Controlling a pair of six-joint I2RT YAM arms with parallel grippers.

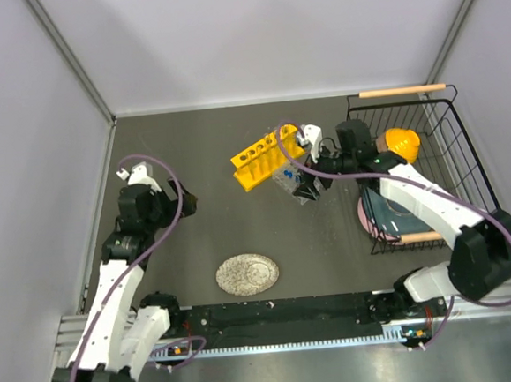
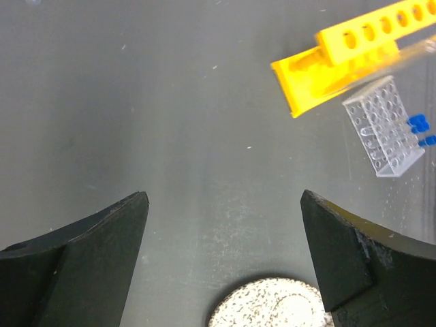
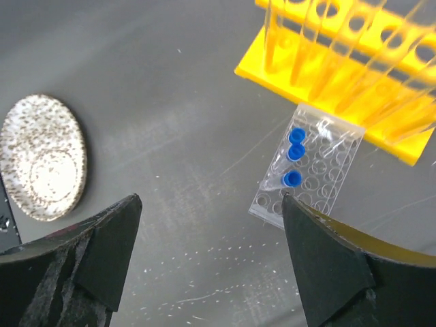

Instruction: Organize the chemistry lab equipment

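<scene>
Nearest the arm bases, the speckled plate lies on the dark worktop, and beyond it the left gripper hangs over bare worktop, its jaws spread wide and empty. Further back, the right gripper hovers over the small clear gridded rack, which holds three blue-capped vials; its jaws are equally wide apart and grip nothing. Just behind sits the yellow test-tube rack with thin glass tubes in its holes.
</scene>
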